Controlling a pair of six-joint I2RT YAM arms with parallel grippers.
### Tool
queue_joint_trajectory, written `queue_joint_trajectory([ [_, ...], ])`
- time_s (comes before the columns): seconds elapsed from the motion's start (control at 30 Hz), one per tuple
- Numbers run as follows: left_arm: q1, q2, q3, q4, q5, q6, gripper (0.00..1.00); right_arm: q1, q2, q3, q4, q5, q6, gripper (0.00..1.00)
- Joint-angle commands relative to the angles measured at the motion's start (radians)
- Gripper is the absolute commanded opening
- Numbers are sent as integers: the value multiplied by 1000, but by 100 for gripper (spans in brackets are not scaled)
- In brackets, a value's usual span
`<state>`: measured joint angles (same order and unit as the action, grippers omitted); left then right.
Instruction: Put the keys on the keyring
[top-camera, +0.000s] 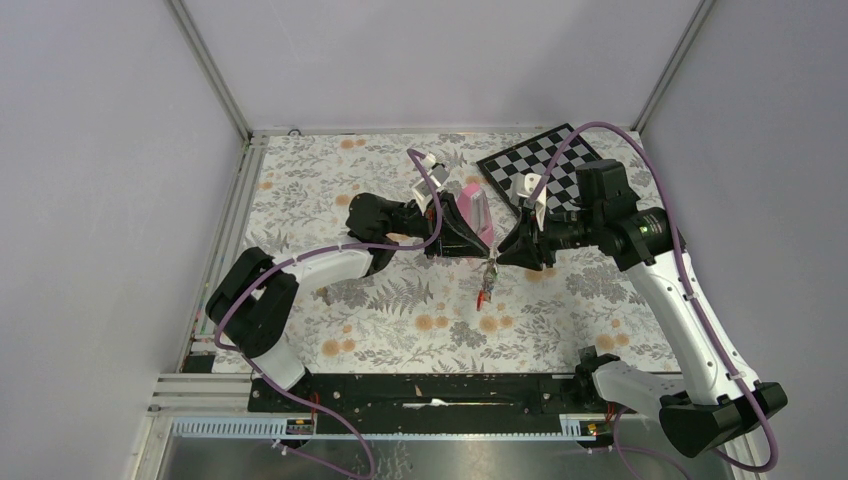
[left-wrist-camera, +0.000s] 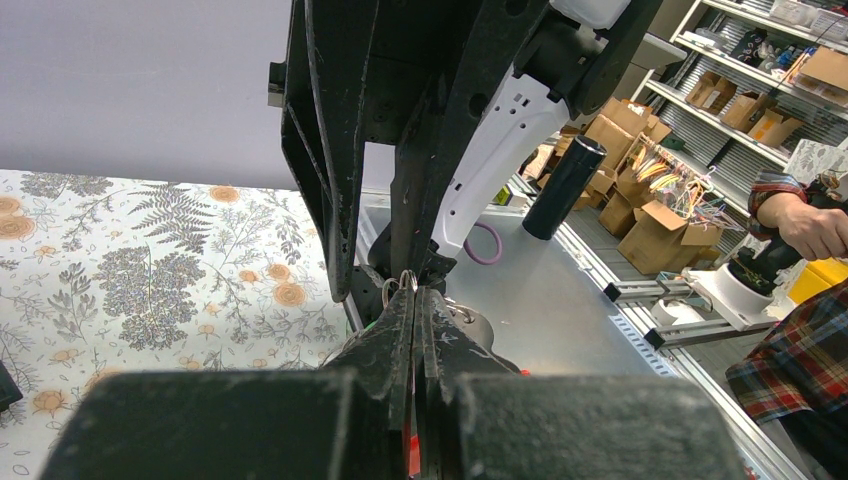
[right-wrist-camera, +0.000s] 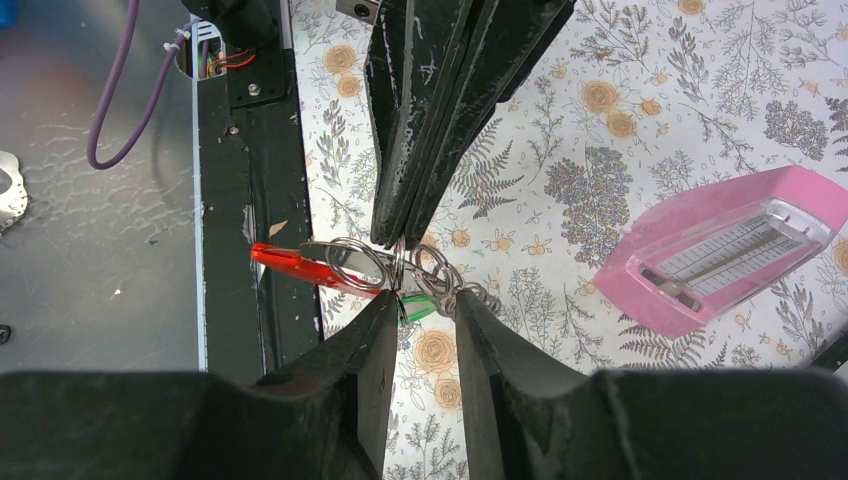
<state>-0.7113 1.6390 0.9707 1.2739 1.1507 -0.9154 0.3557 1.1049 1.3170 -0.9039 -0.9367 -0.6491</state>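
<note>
A bunch hangs in the air between my two grippers: thin wire rings (right-wrist-camera: 360, 265), a green key (right-wrist-camera: 420, 307), and a red bar (right-wrist-camera: 290, 262) with a grey piece beside it, which looks like part of the keyring. In the top view the bunch (top-camera: 487, 282) hangs over the cloth with red at its lower end. My left gripper (left-wrist-camera: 415, 295) is shut on a wire ring at the top of the bunch; it also shows in the right wrist view (right-wrist-camera: 396, 238). My right gripper (right-wrist-camera: 425, 300) is open, with its tips by the wire rings at the top of the bunch.
A pink metronome-shaped pyramid (top-camera: 475, 210) lies on the floral cloth just behind the grippers, also in the right wrist view (right-wrist-camera: 720, 250). A checkered board (top-camera: 545, 165) lies at the back right. The black front rail (top-camera: 430, 395) runs along the near edge.
</note>
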Motion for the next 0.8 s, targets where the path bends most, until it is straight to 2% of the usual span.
queue_joint_trajectory([
  [0.0,-2,-22,-3,44,-26,17,0,-4,-13,0,16,-50,-12,35],
  [0.77,-2,-18,-5,38,-31,18,0,-4,-12,-8,6,-80,-18,34],
])
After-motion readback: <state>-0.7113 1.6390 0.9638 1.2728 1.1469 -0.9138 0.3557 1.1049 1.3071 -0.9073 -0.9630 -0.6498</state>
